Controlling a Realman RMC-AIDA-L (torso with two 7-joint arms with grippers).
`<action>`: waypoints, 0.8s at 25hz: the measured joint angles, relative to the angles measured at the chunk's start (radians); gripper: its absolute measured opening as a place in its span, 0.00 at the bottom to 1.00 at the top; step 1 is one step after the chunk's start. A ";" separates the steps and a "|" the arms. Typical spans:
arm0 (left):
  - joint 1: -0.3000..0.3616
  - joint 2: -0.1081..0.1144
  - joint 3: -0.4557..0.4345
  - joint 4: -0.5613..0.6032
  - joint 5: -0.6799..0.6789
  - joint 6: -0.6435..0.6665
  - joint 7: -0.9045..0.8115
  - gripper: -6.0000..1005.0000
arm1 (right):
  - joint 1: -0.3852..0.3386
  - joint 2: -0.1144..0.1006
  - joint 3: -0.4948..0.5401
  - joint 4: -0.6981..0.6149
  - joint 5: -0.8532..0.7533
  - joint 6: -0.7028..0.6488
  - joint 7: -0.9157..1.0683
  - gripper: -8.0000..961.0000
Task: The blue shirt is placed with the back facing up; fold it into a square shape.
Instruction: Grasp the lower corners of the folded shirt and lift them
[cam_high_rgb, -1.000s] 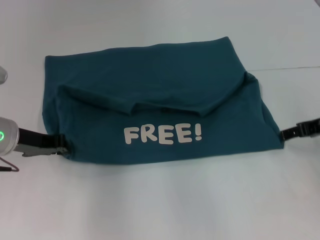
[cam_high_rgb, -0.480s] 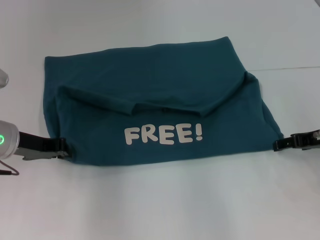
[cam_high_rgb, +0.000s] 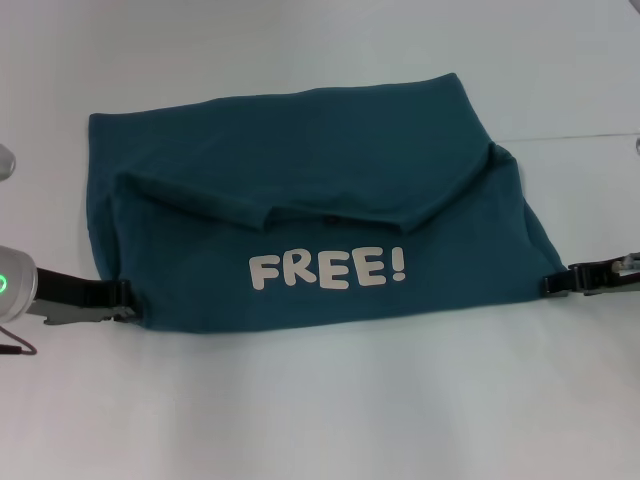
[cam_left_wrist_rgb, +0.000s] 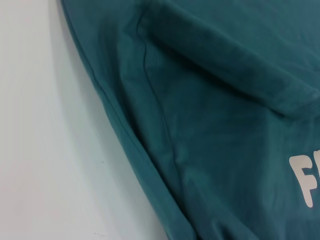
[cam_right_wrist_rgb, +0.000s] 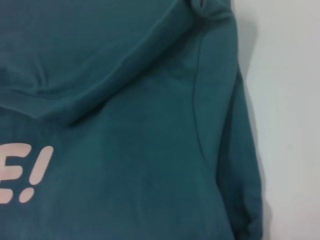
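Dark teal-blue short-sleeved knit shirt (cam_high_rgb: 310, 215) lies folded on the plain white surface (cam_high_rgb: 320, 400), roughly a wide rectangle, centre of head view. It does carry a print: white block letters "FREE!" (cam_high_rgb: 327, 270) on the near panel, facing up. An upper flap is folded down over the middle, its edge running just above the lettering; small bunched ridge at the shirt's right upper corner

Left gripper (cam_high_rgb: 125, 297): black, low on the surface, tip at the shirt's near-left corner, touching or just under the edge. Can't tell whether its fingers are clenched on the cloth or released, tips hidden by fabric. Green light shows on the left arm body at the frame edge

Right gripper (cam_high_rgb: 556, 283): black, flat on the surface at the shirt's near-right corner, tip touching the hem. Finger state can't be told either

Left wrist view: shirt's side hem (cam_left_wrist_rgb: 125, 135) running diagonally against white surface, flap fold, part of the lettering. Right wrist view: opposite hem (cam_right_wrist_rgb: 245, 165), flap, "E!" (cam_right_wrist_rgb: 25, 172); no fingers in either
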 joint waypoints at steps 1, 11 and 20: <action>0.000 0.000 0.000 0.000 0.000 0.000 0.000 0.10 | 0.002 0.000 0.000 0.007 0.003 0.007 -0.002 0.78; 0.000 0.000 0.001 -0.002 0.000 0.000 0.001 0.11 | 0.026 -0.001 0.000 0.063 0.006 0.064 -0.009 0.71; 0.000 0.000 0.000 -0.001 0.000 -0.001 0.001 0.11 | 0.042 -0.001 -0.012 0.092 0.006 0.088 -0.011 0.72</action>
